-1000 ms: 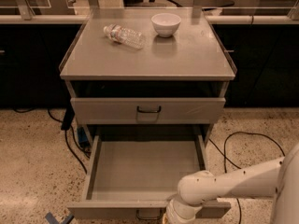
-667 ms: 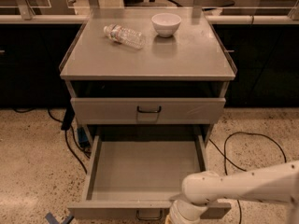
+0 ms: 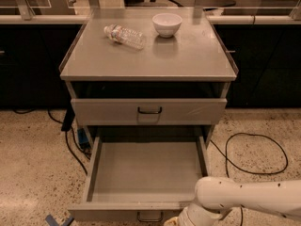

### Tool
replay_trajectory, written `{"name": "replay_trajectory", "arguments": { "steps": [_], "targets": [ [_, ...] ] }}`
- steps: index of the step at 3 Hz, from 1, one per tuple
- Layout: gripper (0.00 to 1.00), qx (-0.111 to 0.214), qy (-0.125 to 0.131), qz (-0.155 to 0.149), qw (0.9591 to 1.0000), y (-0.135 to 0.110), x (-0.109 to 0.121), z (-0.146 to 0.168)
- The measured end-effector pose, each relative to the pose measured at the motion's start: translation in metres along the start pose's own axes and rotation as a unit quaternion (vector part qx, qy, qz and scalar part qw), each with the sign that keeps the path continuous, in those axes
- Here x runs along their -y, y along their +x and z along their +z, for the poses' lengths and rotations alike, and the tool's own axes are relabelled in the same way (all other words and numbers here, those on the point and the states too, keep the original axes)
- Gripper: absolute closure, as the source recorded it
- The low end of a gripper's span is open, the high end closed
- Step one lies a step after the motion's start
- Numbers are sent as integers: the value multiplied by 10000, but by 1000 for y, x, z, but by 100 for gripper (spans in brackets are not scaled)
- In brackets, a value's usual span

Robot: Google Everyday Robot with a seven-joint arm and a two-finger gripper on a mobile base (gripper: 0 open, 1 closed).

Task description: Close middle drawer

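The middle drawer [image 3: 146,171] is pulled far out of the grey cabinet and is empty. Its low front panel [image 3: 117,212] lies near the bottom edge, with a small dark loop handle [image 3: 149,216]. My white arm [image 3: 244,199] comes in from the lower right. The gripper [image 3: 181,220] sits at the bottom edge, just right of the handle and against the front panel, and is mostly cut off by the frame.
The top drawer [image 3: 148,111] above is shut. On the cabinet top [image 3: 188,55] lie a plastic bottle [image 3: 124,35] and a white bowl [image 3: 167,24]. Black cables [image 3: 256,154] trail on the speckled floor on the right, and more hang at the left [image 3: 70,140].
My arm's joint has shifted a little right and down, and the forearm now lies flatter. The drawer has not visibly moved.
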State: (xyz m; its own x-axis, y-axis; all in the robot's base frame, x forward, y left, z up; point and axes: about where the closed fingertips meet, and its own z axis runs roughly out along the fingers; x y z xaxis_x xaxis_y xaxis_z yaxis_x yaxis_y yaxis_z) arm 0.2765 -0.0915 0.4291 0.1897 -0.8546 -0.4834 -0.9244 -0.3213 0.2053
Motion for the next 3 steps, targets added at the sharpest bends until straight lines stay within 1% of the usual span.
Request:
{"name": "replay_trajectory", "arguments": {
  "steps": [1, 2, 3],
  "targets": [
    [19, -43, -76, -37, 10000, -6, 0, 3],
    [0, -94, -192, -128, 9997, -10, 2, 6],
    [92, -126, -232, -171, 9995, -11, 2, 6]
  ]
}}
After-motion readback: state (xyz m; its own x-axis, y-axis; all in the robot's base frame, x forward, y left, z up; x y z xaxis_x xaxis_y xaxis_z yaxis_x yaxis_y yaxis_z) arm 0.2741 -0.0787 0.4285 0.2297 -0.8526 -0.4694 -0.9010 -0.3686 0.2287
